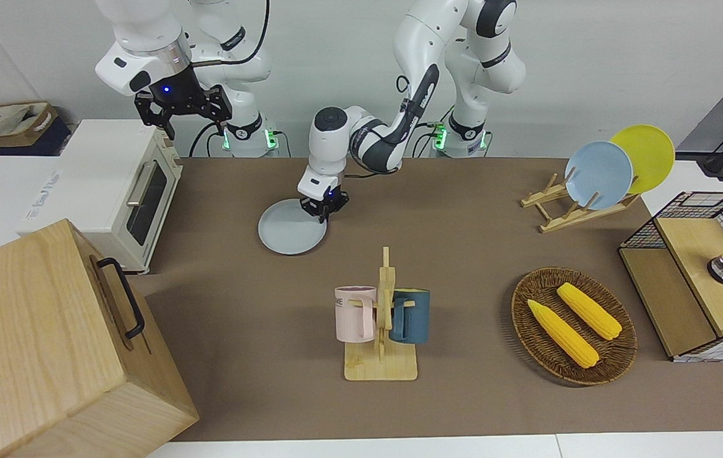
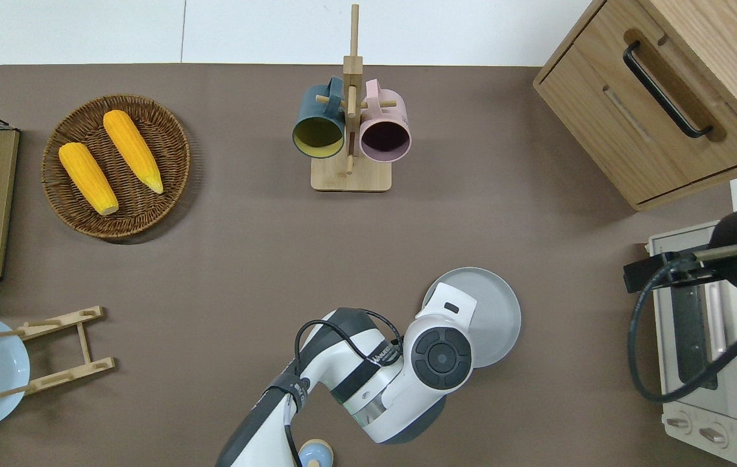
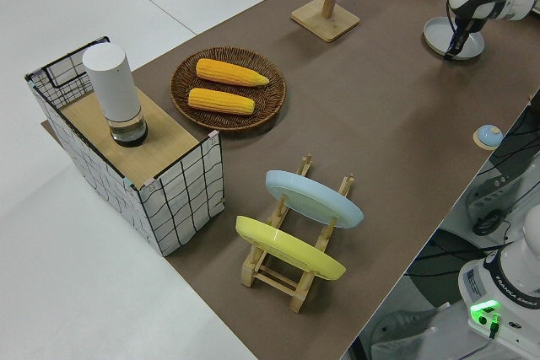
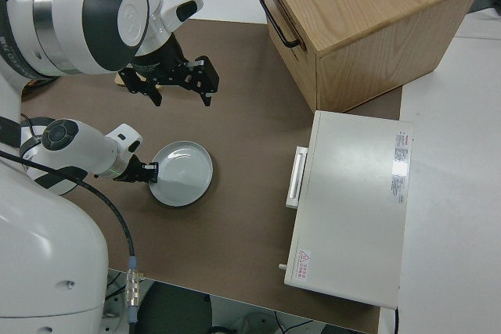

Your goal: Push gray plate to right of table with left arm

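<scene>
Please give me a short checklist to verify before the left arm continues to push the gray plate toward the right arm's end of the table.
1. Left gripper down at the gray plate, on the rim toward the left arm's end: ok.
2. Plate flat on the table: ok.
3. Bare table between the plate and the toaster oven: ok.
4. Mug rack out of the push line, farther from the robots: ok.
5. Right arm parked, its gripper raised and open: ok.
6. Left fingers open or shut: nearly shut.
</scene>
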